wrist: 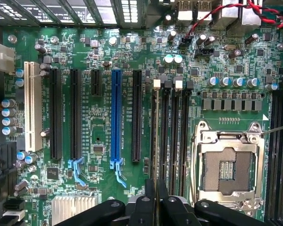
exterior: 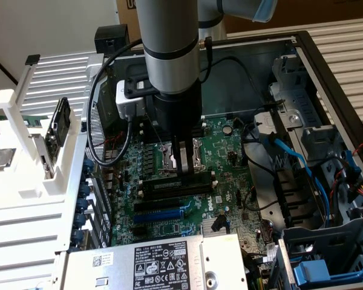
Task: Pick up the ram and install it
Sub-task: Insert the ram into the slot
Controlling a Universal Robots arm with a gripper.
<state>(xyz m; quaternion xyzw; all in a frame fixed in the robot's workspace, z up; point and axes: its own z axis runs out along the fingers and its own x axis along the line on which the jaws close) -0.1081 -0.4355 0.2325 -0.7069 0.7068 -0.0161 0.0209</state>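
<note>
The ram [exterior: 166, 185] is seen edge-up at the memory slots [wrist: 177, 141], pinched mid-length along its top edge by the closed fingers [wrist: 147, 202]. It is judged light, stiff and fragile, best gripped by its bare edges.

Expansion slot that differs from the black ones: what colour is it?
The expansion slot is blue, best seen in the wrist view.

Light is bright, even, from above. Exterior view: my arm [exterior: 169, 36] shades the board [exterior: 230, 151] and the ram [exterior: 160, 185]; the white rack [exterior: 24, 181] glares. Wrist view: my claw [wrist: 156, 186] shows as a black silhouette; the socket frame [wrist: 226, 137] glints.
</note>
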